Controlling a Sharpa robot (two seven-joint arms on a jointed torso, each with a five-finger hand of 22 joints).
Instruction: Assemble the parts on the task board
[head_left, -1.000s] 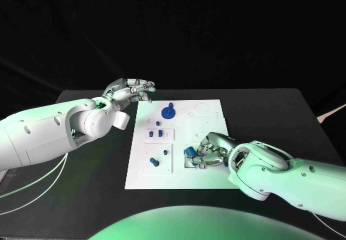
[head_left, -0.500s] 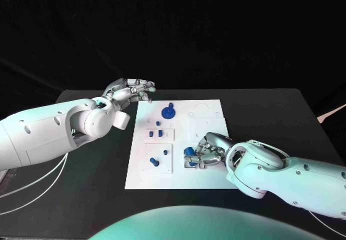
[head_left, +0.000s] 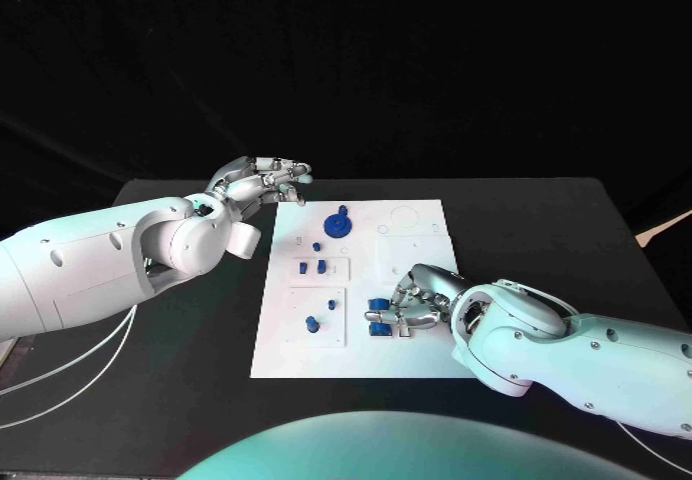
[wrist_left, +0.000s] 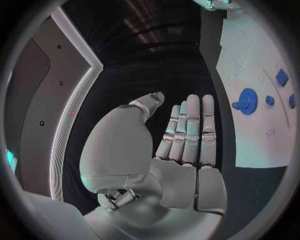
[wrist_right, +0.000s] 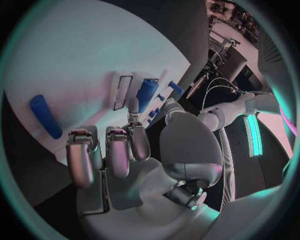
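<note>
The white task board (head_left: 361, 350) lies mid-table. On it are a blue gear (head_left: 338, 222), two small blue pieces (head_left: 310, 268) in a recess, and a blue cylinder (head_left: 312, 323) lying flat. My right hand (head_left: 418, 305) is over the board's near right part. Its thumb and a finger pinch a blue part (head_left: 379, 304) at a slot; more of it shows just below. In the right wrist view the part (wrist_right: 147, 94) stands by the fingertips (wrist_right: 133, 106), the cylinder (wrist_right: 45, 116) farther off. My left hand (head_left: 267, 182) hovers off the board's far left corner, fingers straight (wrist_left: 187, 130), holding nothing.
The black table (head_left: 548, 230) extends to the right and left of the board. Both white forearms lie low over the table's near half. The left wrist view shows the gear (wrist_left: 248, 101) and board (wrist_left: 250, 55) beside my left hand.
The right hand's fingers have shifted slightly around the blue part at the slot. The left hand has stayed where it was.
</note>
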